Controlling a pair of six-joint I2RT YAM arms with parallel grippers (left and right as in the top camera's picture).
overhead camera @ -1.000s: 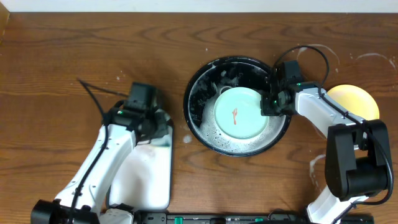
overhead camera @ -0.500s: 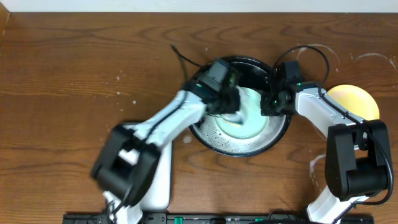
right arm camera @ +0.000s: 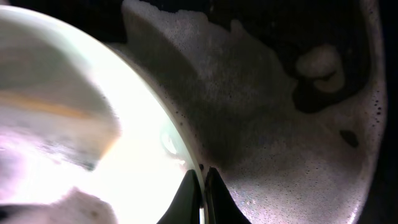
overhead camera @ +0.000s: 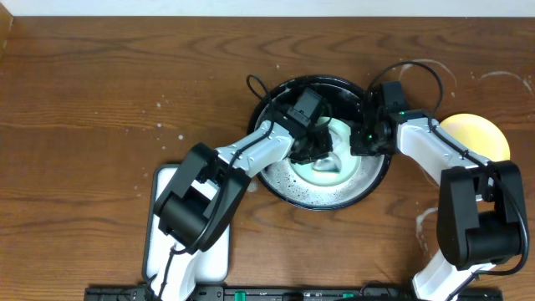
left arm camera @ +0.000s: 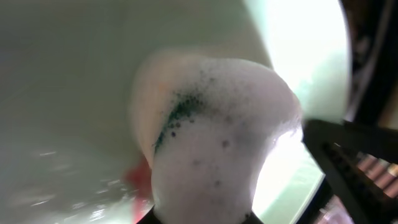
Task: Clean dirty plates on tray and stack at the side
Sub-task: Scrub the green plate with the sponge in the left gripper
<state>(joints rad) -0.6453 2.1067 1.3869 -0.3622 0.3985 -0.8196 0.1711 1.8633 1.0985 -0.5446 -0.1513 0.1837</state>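
Note:
A pale mint-green dirty plate lies in the round black tray among white suds. My right gripper is shut on the plate's right rim; in the right wrist view its fingertips pinch the thin edge of the plate. My left gripper reaches in from the left, shut on a foamy white sponge pressed onto the plate's face. A red smear shows beside the sponge. A yellow plate sits on the wood at the right, on the soapy ring-stained side.
A white rectangular mat lies at the front left by the left arm's base. Suds cover the tray floor. Water drops dot the brown table left of the tray. The right arm's cable loops above it.
My left arm has swung from over the white mat into the tray and brought the sponge onto the mint plate. The right gripper has kept still on the rim.

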